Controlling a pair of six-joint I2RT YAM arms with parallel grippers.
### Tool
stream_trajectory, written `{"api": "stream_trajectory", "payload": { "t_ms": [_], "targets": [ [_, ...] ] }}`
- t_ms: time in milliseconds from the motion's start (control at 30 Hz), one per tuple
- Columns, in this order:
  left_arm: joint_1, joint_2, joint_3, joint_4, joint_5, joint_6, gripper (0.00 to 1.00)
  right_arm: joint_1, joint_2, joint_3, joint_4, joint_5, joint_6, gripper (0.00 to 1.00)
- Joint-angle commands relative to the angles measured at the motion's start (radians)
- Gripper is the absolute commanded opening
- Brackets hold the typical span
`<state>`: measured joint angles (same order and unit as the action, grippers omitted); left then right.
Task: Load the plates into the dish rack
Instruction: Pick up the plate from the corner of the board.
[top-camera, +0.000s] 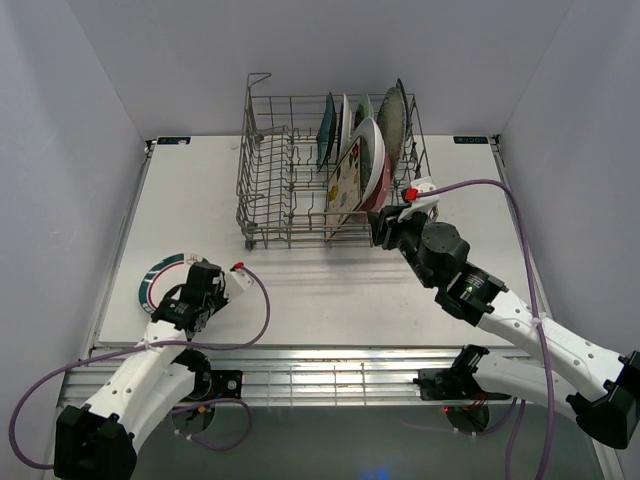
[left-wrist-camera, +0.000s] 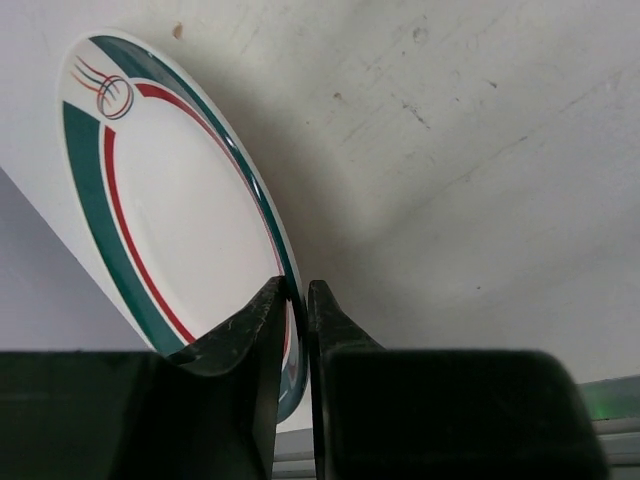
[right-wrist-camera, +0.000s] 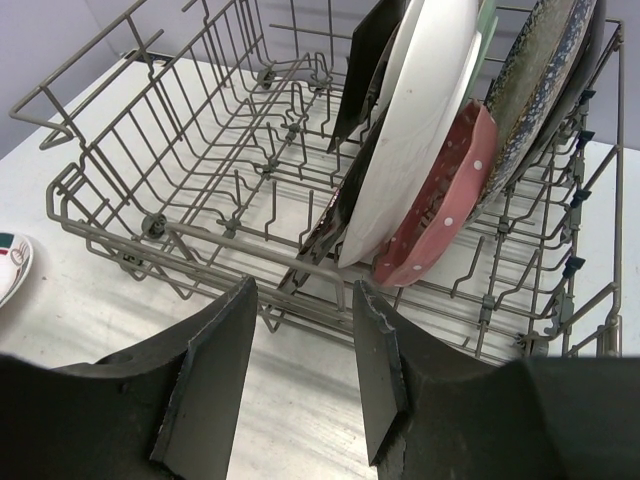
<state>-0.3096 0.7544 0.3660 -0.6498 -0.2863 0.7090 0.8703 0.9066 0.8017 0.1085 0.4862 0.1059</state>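
Note:
A white plate (top-camera: 152, 280) with a green and red rim lies at the table's near left. My left gripper (top-camera: 183, 303) is at its near edge. In the left wrist view its jaws (left-wrist-camera: 295, 290) are shut on the rim of this plate (left-wrist-camera: 180, 200), one finger on each side. The grey wire dish rack (top-camera: 270, 180) stands at the back middle, with several plates (top-camera: 365, 160) upright in its right half. My right gripper (top-camera: 383, 228) hangs open and empty just in front of the rack (right-wrist-camera: 200, 160), facing a white plate (right-wrist-camera: 420, 130) and a pink dotted one (right-wrist-camera: 445, 200).
The rack's left half (right-wrist-camera: 230, 110) holds only bare tines. A speckled plate (right-wrist-camera: 540, 90) leans at the rack's far right. The held plate lies close to the table's left edge (top-camera: 125, 260). Purple cables (top-camera: 265, 310) trail from both arms.

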Motion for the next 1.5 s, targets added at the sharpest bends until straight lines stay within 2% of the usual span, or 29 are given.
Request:
{"api": "stream_trajectory", "payload": {
  "t_ms": [0,667,1300,1467],
  "targets": [
    [0.001,-0.015,0.079,0.032,0.012,0.024,0.0,-0.004,0.003,0.017,0.037,-0.012,0.012,0.49],
    [0.001,-0.004,0.267,0.032,-0.036,0.032,0.0,-0.004,0.008,0.024,0.034,-0.026,0.014,0.49],
    [0.003,0.057,0.456,0.056,-0.154,-0.074,0.0,-0.004,-0.008,0.011,0.025,-0.029,0.011,0.49],
    [0.003,0.06,0.524,0.056,-0.133,-0.117,0.0,-0.004,-0.005,0.013,0.026,-0.032,0.011,0.49]
  ]
}}
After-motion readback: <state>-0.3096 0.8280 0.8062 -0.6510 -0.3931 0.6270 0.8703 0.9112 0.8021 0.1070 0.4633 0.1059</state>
